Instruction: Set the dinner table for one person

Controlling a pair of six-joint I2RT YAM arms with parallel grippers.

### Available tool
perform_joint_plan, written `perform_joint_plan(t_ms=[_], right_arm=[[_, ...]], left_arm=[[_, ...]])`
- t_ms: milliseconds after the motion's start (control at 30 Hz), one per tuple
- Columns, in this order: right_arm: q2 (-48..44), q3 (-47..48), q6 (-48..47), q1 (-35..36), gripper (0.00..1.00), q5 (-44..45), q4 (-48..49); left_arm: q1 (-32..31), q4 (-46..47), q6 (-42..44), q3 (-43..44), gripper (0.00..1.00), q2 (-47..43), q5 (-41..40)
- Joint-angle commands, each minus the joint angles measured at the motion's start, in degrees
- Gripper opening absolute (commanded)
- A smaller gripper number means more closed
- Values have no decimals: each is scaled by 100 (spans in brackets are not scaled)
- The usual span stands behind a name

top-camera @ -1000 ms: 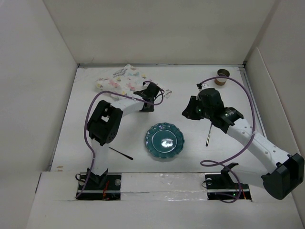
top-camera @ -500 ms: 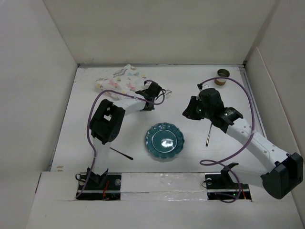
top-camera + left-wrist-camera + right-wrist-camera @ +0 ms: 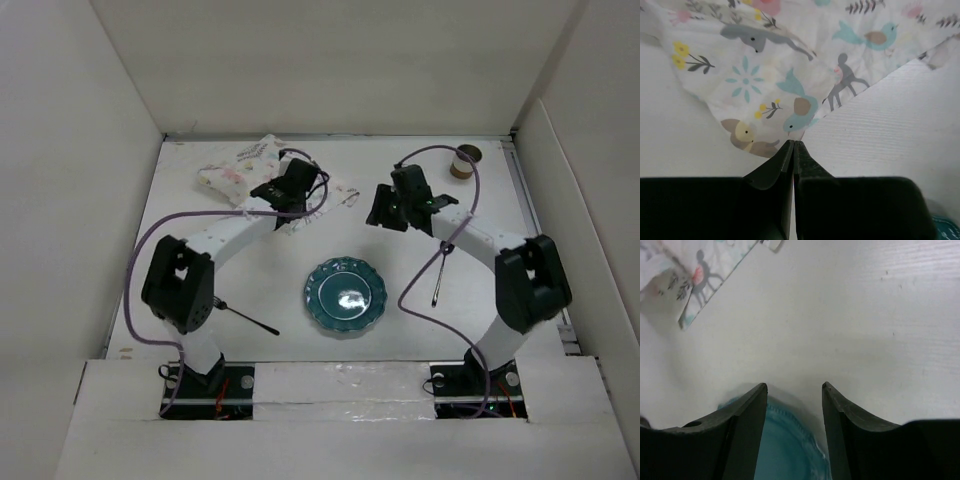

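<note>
one plain white matte rectangular bench (image 3: 290, 265) lies under both arms. it bears one animal-print cloth placemat (image 3: 790, 60) at far left, one teal scalloped plate (image 3: 345, 296), two thin dark utensils (image 3: 250, 322) flanking the plate, and one small brown cup (image 3: 466, 160). the left claw (image 3: 793, 143) pinches the placemat's edge. the right claw (image 3: 794, 386) is half-wide and empty.

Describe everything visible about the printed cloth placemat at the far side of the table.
The placemat is thin white fabric printed with pastel birds, deer, other animals and flowers. It lies rumpled and partly folded, not spread flat, on the far left part of the white dinner table. The left gripper, jaws shut, pinches its near corner beside a printed blue bird. One edge trails toward the table's middle.
</note>
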Motion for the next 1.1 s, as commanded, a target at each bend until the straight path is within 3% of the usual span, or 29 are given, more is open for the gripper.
perform_joint_plan(t_ms=[0,200,467,800,900,1033,1067], right_arm=[[906,837,-24,-62,55,91,539],[2461,2164,388,-63,55,29,275],[3500,3395,644,-63,56,459,-198],[4081,4205,872,-10,37,1031,-1043],[4230,4397,951,-10,25,1040,-1148],[4310,4582,978,-115,0,1224,-1166],[4310,4626,969,-115,0,1294,-1201]], left_arm=[[209,-40,-148,-207,0,-1043,-115],[455,-260,-421,-524,0,-1704,-124],[508,-480,-500,-832,0,-2715,-343],[754,-401,-386,-789,0,-3365,-457],[754,-304,-289,-648,0,-3392,-528],[859,-304,-184,-516,0,-3357,-528],[912,-243,-166,-516,0,-3366,-398]])
